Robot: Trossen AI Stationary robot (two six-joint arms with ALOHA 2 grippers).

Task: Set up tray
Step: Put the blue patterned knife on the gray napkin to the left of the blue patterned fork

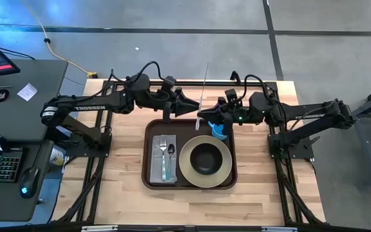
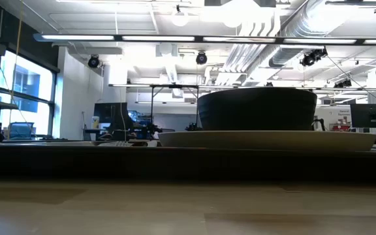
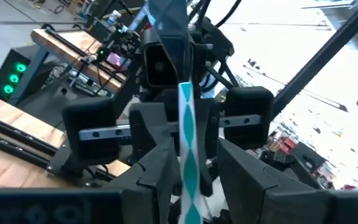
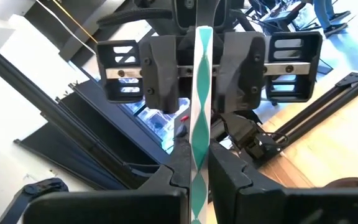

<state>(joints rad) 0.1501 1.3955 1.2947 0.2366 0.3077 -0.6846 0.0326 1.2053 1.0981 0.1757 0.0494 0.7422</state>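
Above the far edge of the large dark brown plastic tray (image 1: 154,132) on the wooden counter (image 1: 256,193), both pincers met. The right pincer (image 4: 197,163) was clamped on a knife with a teal-and-white patterned handle (image 4: 200,93). The left pincer (image 3: 188,163) stood apart around it. I think the left should close firmly before the right lets go.

Dark brown tray (image 1: 148,154), flat, mid-table.
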